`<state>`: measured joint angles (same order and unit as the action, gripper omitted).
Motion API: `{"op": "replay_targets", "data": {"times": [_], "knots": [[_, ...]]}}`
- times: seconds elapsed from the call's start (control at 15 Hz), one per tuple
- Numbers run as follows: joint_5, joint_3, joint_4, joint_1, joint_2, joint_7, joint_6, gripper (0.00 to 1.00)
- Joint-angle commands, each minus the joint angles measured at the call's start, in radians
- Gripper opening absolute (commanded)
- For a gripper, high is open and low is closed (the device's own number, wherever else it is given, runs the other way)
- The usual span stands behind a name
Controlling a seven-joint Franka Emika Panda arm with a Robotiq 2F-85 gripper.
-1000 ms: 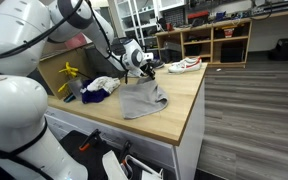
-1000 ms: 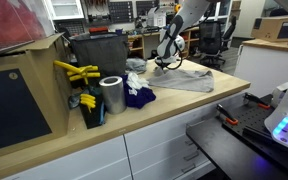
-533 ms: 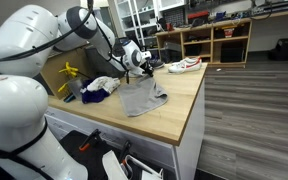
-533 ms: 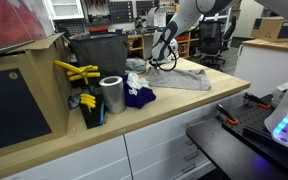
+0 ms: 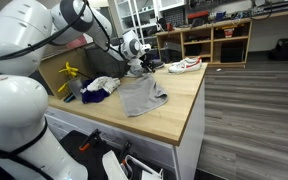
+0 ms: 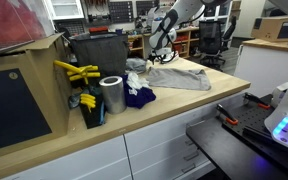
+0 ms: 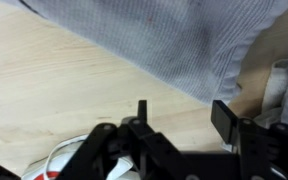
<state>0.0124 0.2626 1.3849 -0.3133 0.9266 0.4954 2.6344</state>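
A grey cloth (image 5: pixel 142 97) lies spread flat on the wooden countertop (image 5: pixel 184 105), seen in both exterior views and again as the grey cloth (image 6: pixel 179 77). My gripper (image 5: pixel 140 64) hangs just above the cloth's far edge, and appears too as the gripper (image 6: pixel 160 50). In the wrist view the gripper (image 7: pixel 182 108) is open, its two black fingers (image 7: pixel 226 120) wide apart with only bare wood between them. The grey cloth (image 7: pixel 164 40) fills the top of that view, apart from the fingers. Nothing is held.
A white shoe (image 5: pixel 184 65) sits at the counter's far end. A dark blue cloth (image 6: pixel 139 97), a white rag (image 5: pixel 102 84), a silver can (image 6: pixel 111 95), yellow tools (image 6: pixel 74 72) and a black bin (image 6: pixel 99 55) crowd the side beside the grey cloth.
The gripper has opened and let go of the grey cloth's edge, then risen a little. The lifted fold has dropped flat on the counter.
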Motion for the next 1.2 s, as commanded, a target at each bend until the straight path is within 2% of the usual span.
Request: {"op": "replay_targets", "data": {"times": [0.0, 0.2, 0.33, 0.67, 1.13], "knots": [[0.062, 0.006, 0.076, 0.0, -0.129, -0.003, -0.171, 0.99], [0.123, -0.002, 0.114, 0.018, -0.195, -0.013, -0.273, 1.0], [0.16, -0.014, 0.156, 0.038, -0.23, -0.034, -0.302, 1.0], [0.229, -0.034, 0.332, 0.098, -0.309, -0.112, -0.242, 1.0], [0.308, -0.028, 0.506, 0.145, -0.415, -0.134, -0.27, 1.0]]}}
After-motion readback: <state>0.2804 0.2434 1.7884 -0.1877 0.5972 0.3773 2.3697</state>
